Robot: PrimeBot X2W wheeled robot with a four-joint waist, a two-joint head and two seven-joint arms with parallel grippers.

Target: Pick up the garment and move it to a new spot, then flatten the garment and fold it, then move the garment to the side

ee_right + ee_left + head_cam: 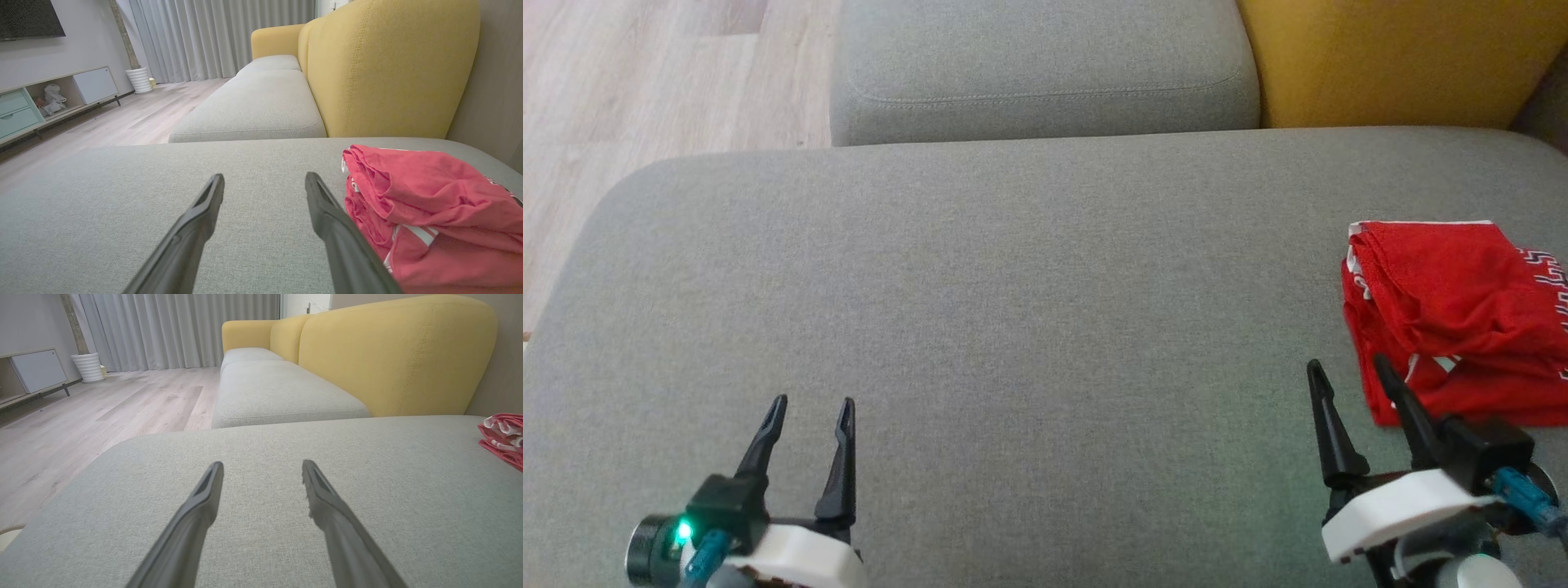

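The garment (1454,310) is red with white trim, folded into a loose bundle at the right edge of the grey sofa seat (1029,327). In the right wrist view the garment (429,212) lies just right of my right finger. My right gripper (1347,367) stands open at the lower right, its right fingertip overlapping the bundle's near-left corner, nothing between the fingers. My left gripper (813,404) is open and empty at the lower left, far from the cloth. In the left wrist view my left gripper (261,465) points over bare cushion, and the garment (504,435) shows at the right edge.
A second grey seat cushion (1045,69) lies beyond, with a yellow backrest (1396,61) at the upper right. Wooden floor (645,90) drops off past the cushion's left edge. A low TV cabinet (53,102) and a white ribbed pot (139,79) stand across the room.
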